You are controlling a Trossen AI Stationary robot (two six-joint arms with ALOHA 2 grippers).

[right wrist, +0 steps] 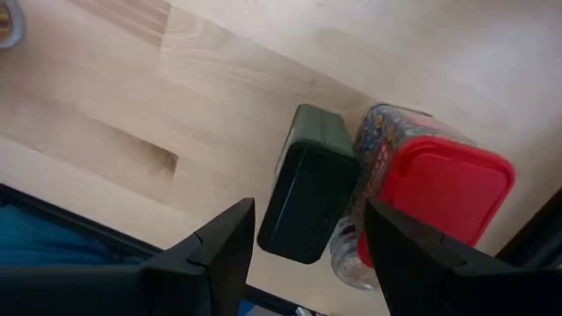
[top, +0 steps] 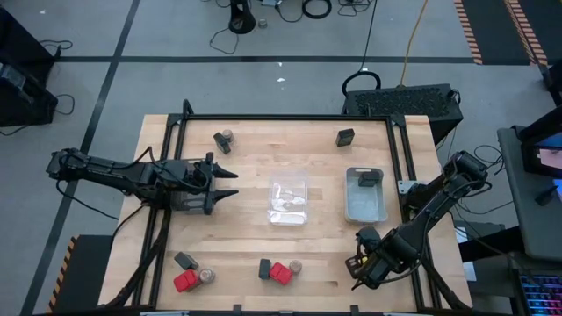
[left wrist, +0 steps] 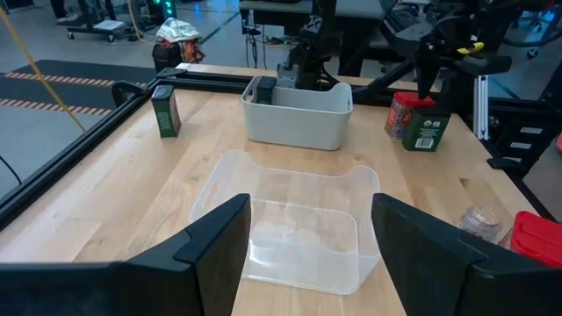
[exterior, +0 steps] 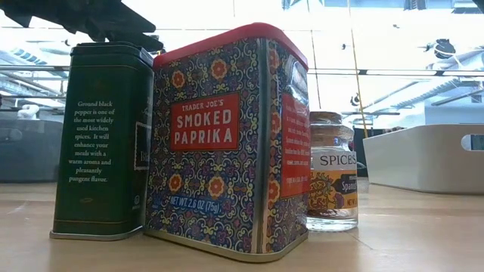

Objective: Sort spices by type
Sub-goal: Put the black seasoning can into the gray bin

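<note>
Lying beneath right end effector point(right wrist: 307, 241): black box point(right wrist: 309, 186)

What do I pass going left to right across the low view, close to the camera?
Black pepper tin → red smoked paprika tin → small spice jar → grey tray, farther back at the right edge.

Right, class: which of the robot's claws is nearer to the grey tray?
The right. The right claw hangs just off one short end of the grey tray. The left claw is much farther away, on the other side of the clear tray.
</note>
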